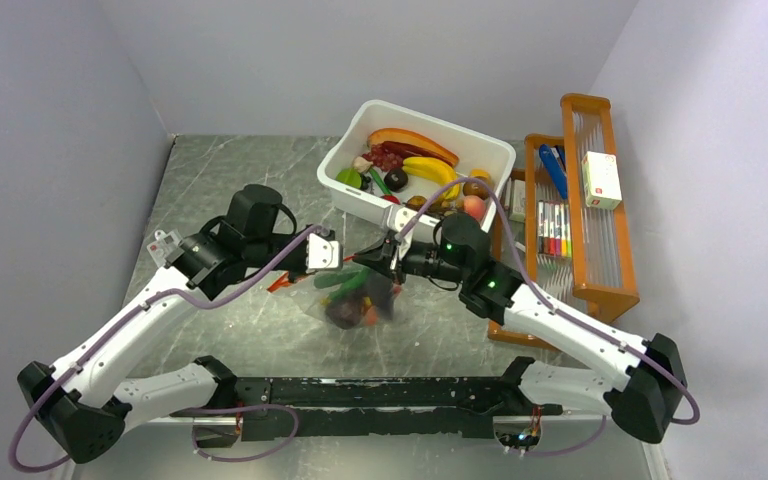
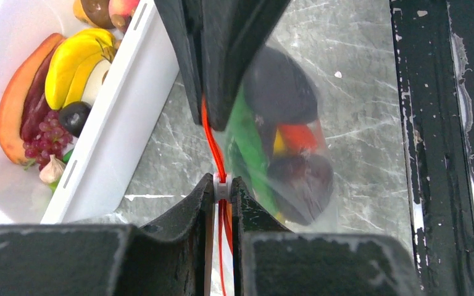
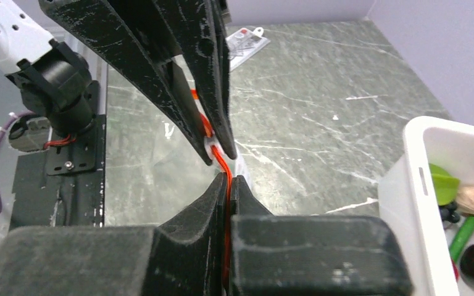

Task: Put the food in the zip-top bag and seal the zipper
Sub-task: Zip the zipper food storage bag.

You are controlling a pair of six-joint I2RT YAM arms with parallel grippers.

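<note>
The clear crinkly plastic zip-top bag [image 1: 322,305] sits at the centre of the top view, with the small glossy plastic toy fruits and vegetables [image 1: 348,312] inside it. Its thin orange-red plastic zipper strip [image 2: 207,132] runs between the left gripper [image 2: 222,188] and the right gripper [image 3: 228,182], touching both. The white rectangular plastic tub [image 1: 345,192] lies behind, upper centre. The orange wooden rack [image 1: 610,292] stands at the right.

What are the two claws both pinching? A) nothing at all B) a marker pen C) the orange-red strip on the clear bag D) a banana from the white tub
C: the left gripper and right gripper are each shut on the zipper of the zip-top bag, which hangs below them with toy food inside.
</note>
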